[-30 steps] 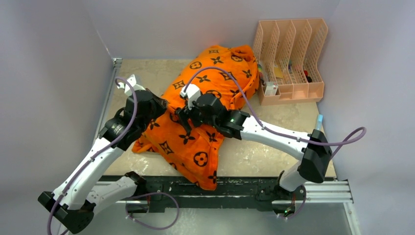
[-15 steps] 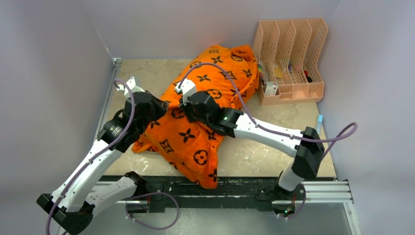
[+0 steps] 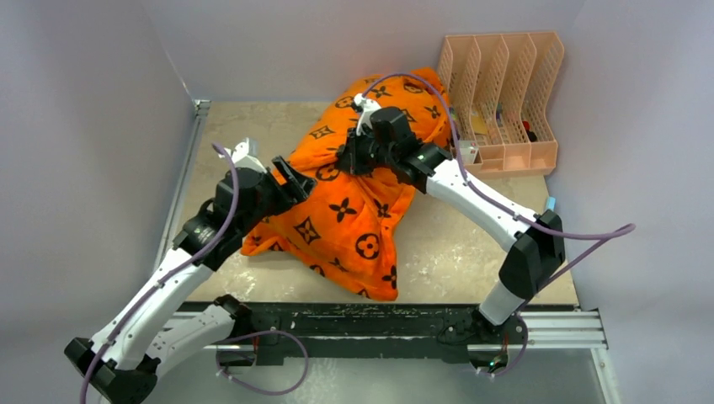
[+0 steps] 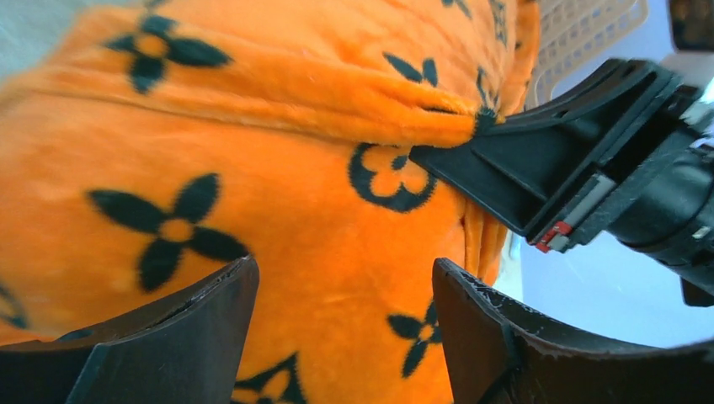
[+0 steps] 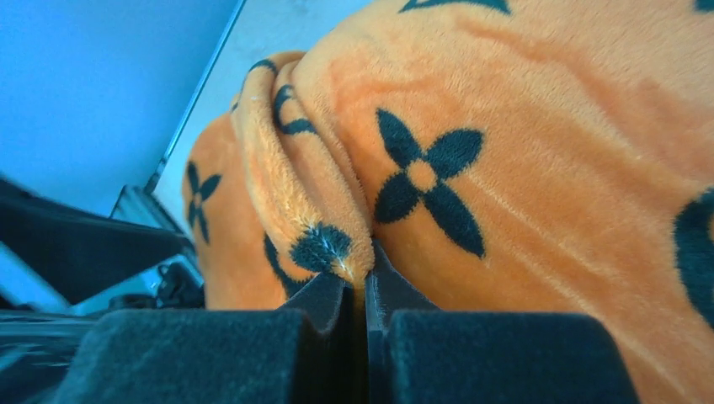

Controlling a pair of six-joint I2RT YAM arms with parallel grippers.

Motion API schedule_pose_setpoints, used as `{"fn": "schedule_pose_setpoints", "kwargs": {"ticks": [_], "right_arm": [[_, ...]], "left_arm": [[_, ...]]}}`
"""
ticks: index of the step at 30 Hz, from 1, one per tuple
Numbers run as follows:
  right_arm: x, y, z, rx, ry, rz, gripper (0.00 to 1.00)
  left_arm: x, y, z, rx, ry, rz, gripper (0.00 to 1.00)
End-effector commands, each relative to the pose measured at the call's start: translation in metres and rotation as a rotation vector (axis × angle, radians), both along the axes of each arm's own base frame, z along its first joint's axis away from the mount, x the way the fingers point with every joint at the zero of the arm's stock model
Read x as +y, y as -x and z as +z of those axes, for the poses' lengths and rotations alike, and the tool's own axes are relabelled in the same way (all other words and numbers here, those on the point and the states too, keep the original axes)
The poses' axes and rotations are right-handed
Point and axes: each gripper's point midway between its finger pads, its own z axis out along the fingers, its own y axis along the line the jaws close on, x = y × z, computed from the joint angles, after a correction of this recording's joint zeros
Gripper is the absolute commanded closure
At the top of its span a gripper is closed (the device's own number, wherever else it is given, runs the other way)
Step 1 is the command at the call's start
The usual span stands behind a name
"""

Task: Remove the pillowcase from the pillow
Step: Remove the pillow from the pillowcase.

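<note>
**Camera placement: three views**

- **Top external.** Fixed, high and behind the arm bases. Looks down and forward over the whole desk point(image 3: 471, 244). It is the farthest view and takes in both arms, the pillowcase point(image 3: 354, 219) and the enclosure walls.
- **Left wrist.** Looks out between the fingers of the left tool point(image 4: 345, 273). Set very near the orange plush, facing the right tool point(image 4: 425, 156).
- **Right wrist.** Looks along its own closed fingers at the fabric, set closest of all. It faces the desk's far-left edge and the wall.
- **Overlap.** Both wrist views show the same pinched fold, which the top view also covers.
</note>
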Motion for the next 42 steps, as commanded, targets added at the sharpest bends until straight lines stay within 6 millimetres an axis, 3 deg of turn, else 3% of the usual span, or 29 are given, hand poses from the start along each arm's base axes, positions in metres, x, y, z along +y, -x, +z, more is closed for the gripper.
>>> {"fn": "schedule_pose_setpoints", "kwargs": {"ticks": [1, 5, 7, 9, 10, 11, 13, 16, 17, 19, 21, 22, 23, 25, 28, 31, 33, 36, 37, 40, 42], "right_arm": [[0.014, -0.005, 0.016, 0.007, -0.135, 0.009, 1.0], [0.018, 0.007, 0.004, 0.022, -0.103, 0.09, 1.0], [0.017, 0.012, -0.001, 0.029, -0.086, 0.116, 0.99], [0.012, 0.012, -0.007, 0.04, -0.059, 0.102, 0.96], [0.008, 0.011, -0.009, 0.039, -0.039, 0.09, 0.95], [0.004, 0.01, -0.01, 0.034, -0.014, 0.076, 0.93], [-0.012, 0.002, -0.015, 0.018, 0.064, 0.008, 0.92], [-0.04, -0.02, -0.022, -0.03, 0.209, -0.121, 0.79], [-0.044, -0.024, -0.021, -0.048, 0.243, -0.133, 0.69], [-0.048, -0.033, -0.019, -0.074, 0.288, -0.149, 0.66], [-0.056, -0.046, -0.014, -0.126, 0.342, -0.19, 0.74], [-0.058, -0.052, -0.01, -0.158, 0.366, -0.198, 0.91], [-0.056, -0.054, -0.009, -0.165, 0.372, -0.193, 0.99], [-0.051, -0.055, -0.009, -0.172, 0.374, -0.158, 1.0], [-0.062, -0.062, -0.015, -0.179, 0.449, -0.197, 1.0], [-0.102, -0.077, -0.027, -0.186, 0.592, -0.351, 1.0], [-0.116, -0.079, -0.035, -0.145, 0.581, -0.384, 1.0], [-0.097, -0.064, -0.04, -0.087, 0.456, -0.289, 1.0], [-0.088, -0.06, -0.04, -0.088, 0.409, -0.256, 1.0], [-0.061, -0.035, -0.044, -0.047, 0.273, -0.111, 1.0], [-0.054, -0.021, -0.048, -0.014, 0.215, -0.075, 1.0]], "left_arm": [[-0.029, -0.001, -0.021, 0.048, 0.168, -0.061, 0.25], [-0.032, -0.008, -0.057, 0.118, 0.162, -0.028, 0.25], [-0.028, -0.012, -0.092, 0.209, 0.089, 0.018, 0.35], [-0.028, -0.013, -0.121, 0.281, 0.017, 0.013, 0.61], [-0.026, -0.011, -0.133, 0.314, -0.017, 0.022, 0.89], [-0.021, -0.009, -0.144, 0.342, -0.045, 0.039, 1.0], [-0.007, -0.001, -0.159, 0.384, -0.107, 0.075, 1.0], [0.009, 0.014, -0.167, 0.423, -0.168, 0.099, 1.0], [0.013, 0.019, -0.168, 0.426, -0.173, 0.102, 1.0], [0.02, 0.03, -0.171, 0.437, -0.173, 0.102, 1.0], [0.02, 0.044, -0.177, 0.469, -0.168, 0.069, 1.0], [0.02, 0.051, -0.18, 0.492, -0.168, 0.054, 1.0], [0.022, 0.058, -0.184, 0.517, -0.171, 0.051, 1.0], [0.023, 0.066, -0.185, 0.527, -0.164, 0.049, 1.0], [0.034, 0.085, -0.188, 0.57, -0.168, 0.06, 1.0], [0.051, 0.107, -0.194, 0.599, -0.179, 0.095, 1.0], [0.065, 0.116, -0.196, 0.596, -0.193, 0.131, 1.0], [0.063, 0.114, -0.184, 0.554, -0.166, 0.118, 1.0], [0.057, 0.107, -0.172, 0.516, -0.14, 0.103, 1.0], [0.031, 0.073, -0.111, 0.355, -0.056, 0.048, 0.72], [0.02, 0.049, -0.069, 0.255, -0.03, 0.035, 0.59]]}}
